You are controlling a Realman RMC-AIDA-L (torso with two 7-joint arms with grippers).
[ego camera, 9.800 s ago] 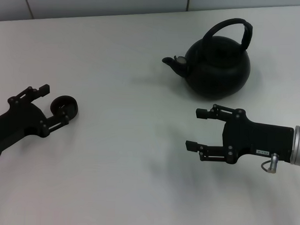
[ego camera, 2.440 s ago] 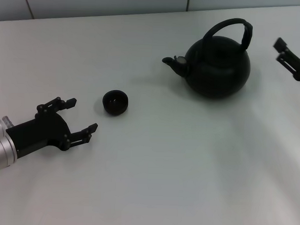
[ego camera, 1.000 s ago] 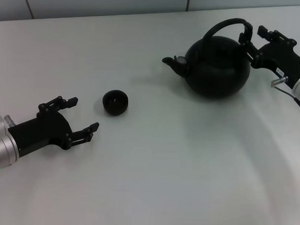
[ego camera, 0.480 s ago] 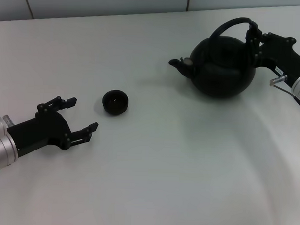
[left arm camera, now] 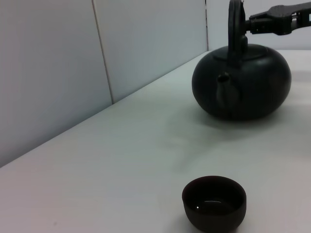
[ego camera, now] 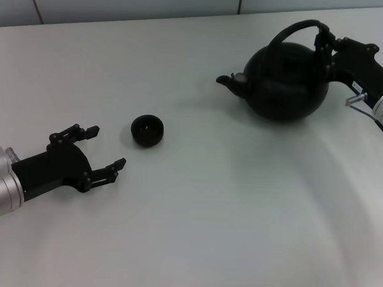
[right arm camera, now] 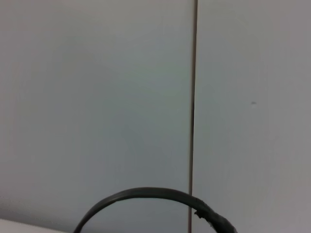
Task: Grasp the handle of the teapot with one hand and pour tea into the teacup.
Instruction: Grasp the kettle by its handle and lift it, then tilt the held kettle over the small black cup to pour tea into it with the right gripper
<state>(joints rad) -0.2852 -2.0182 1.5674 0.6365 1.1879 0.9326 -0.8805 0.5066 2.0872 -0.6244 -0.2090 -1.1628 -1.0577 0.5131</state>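
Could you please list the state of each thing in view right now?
Teapot: upright on the table, spout toward the teacup.
Handle: raised, gripped by the right end effector.
Teacup: upright on the table, apart from the teapot.
Left end effector: open, empty, beside the teacup.

I am working in what looks like a lab: a bare white table (ego camera: 195,232) backed by plain grey wall panels (left arm camera: 53,73).
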